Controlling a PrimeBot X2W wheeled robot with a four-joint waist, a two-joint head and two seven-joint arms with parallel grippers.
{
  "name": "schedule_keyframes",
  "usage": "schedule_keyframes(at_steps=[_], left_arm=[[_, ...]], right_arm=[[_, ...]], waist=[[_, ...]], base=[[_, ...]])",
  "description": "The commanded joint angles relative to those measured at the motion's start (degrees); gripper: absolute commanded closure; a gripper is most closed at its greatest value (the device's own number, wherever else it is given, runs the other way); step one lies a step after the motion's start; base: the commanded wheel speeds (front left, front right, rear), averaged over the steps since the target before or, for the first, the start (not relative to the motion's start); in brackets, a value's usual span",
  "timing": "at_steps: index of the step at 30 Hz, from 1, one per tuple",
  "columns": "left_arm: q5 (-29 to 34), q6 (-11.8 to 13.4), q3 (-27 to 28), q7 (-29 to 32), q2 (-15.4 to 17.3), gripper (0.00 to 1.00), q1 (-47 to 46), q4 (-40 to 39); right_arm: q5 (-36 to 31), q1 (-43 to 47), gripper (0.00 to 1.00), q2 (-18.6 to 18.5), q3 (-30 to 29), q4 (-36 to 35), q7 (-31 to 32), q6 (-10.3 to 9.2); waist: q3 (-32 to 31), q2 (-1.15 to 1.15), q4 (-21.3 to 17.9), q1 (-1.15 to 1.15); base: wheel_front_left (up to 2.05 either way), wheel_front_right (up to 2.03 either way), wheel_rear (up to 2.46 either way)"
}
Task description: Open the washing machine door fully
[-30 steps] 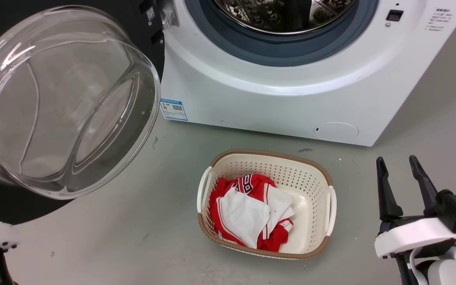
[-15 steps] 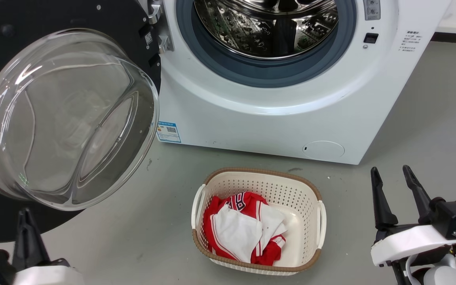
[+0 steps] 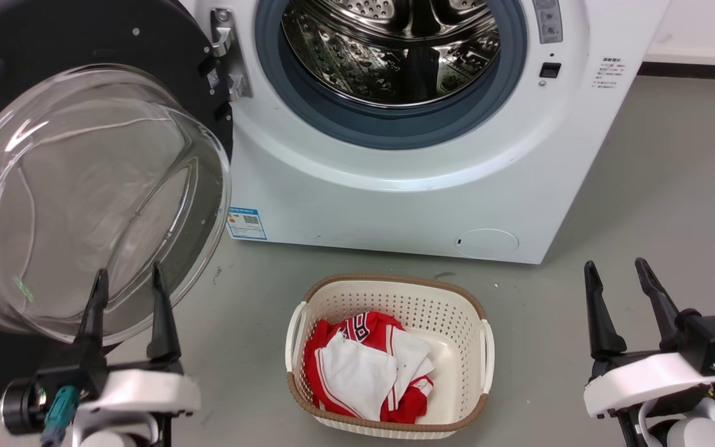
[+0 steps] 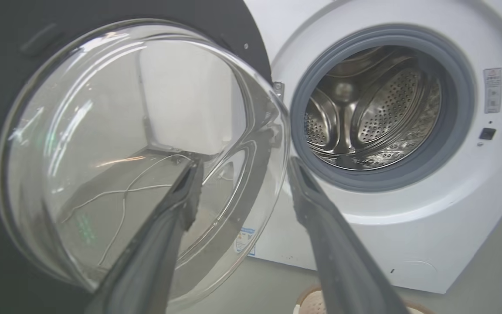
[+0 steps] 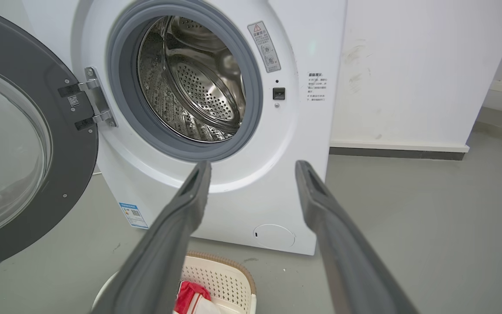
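left gripper [image 3: 128, 276], fingers spread and gripping nothing, sits in front of the washing machine [image 3: 382, 205] on its hinge side, tips overlapping the lower edge of the washing machine door [image 3: 84, 186] in the head view; whether they touch the glass cannot be told. right gripper [image 3: 616, 267] is likewise spread and empty, well out from the machine's opposite front corner, over grey floor [image 3: 674, 186]. the washing machine door is swung out from the machine's front on its metal hinge [image 3: 224, 56], with the bulging clear glass bowl turned toward the robot, leaving the steel drum [image 3: 395, 56] and the blue-grey rubber ring [image 3: 395, 133] uncovered. a small white sticker [image 3: 213, 77] with a square code sits on the door's black rim just beside the hinge, print too small to read. on the machine's front, on the side of the opening away from the hinge, a narrow grey label [image 5: 264, 46] carries a red warning triangle and pictograms; below it are a dark latch socket [image 3: 550, 69] and lines of tiny grey print [image 3: 610, 73], unreadable. at the machine's lower front corner under the hinge is a blue-edged label [image 3: 247, 223] with a qr code, text too fine to make out. just before the machine a cream perforated basket [image 3: 395, 282] holds a red and white garment [image 3: 364, 366] with dark blue marks that cannot be read
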Motion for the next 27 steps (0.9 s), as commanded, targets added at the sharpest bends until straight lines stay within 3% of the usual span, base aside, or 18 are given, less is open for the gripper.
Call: schedule_keyframes(at_steps=[1,11,27], left_arm=[[0.7,-0.5,-0.7,-0.2,0.1,0.00,-2.2,0.6],[2.0,-3.2,-2.8,-0.1,-1.3,0.00,-8.0,4.3],[6.3,-4.4,-1.3,-0.1,-5.0,0.00,-4.9,2.8]], right_arm=[[-0.3,-0.6,0.00,0.0,0.0,-0.4,0.1,-0.04],[-1.9,-1.7,0.00,0.0,-0.4,-2.3,0.6,-0.04],[-0.7,1.1,0.00,0.0,1.4,-2.8,1.1,-0.04]], waist=[[0.2,0.00,-0.7,0.00],[0.4,0.00,-4.2,0.00],[-0.4,0.00,-5.9,0.00]], base=[[0.00,0.00,0.00],[0.00,0.00,0.00],[0.00,0.00,0.00]])
